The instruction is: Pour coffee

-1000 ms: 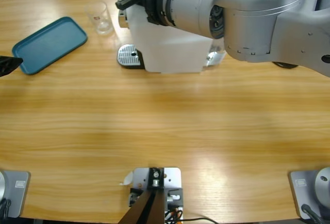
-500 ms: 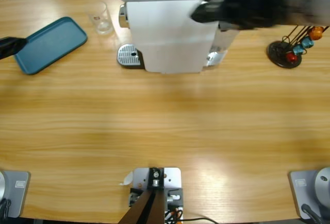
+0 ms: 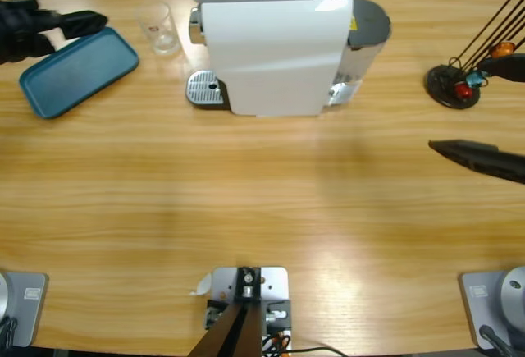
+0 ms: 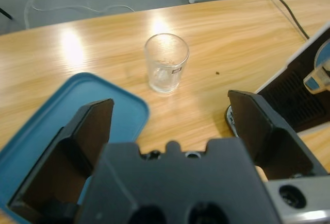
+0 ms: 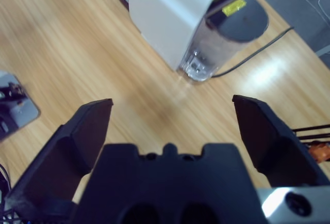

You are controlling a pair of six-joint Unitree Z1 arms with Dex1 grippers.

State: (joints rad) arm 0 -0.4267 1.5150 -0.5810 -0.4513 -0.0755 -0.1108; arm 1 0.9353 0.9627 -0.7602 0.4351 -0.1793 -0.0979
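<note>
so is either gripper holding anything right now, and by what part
Nothing is held. The left gripper is open above the blue tray, facing the empty glass. The right gripper is open over bare table near the coffee machine.

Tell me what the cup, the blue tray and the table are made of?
Cup: looks like clear glass, maybe clear plastic; the table shows right through it.
Tray: probably plastic; smooth, matte teal, with rounded corners and a raised rim.
Table: wood, or a wood-look top; long grain lines run along it, and its shiny finish reflects the lights.
</note>
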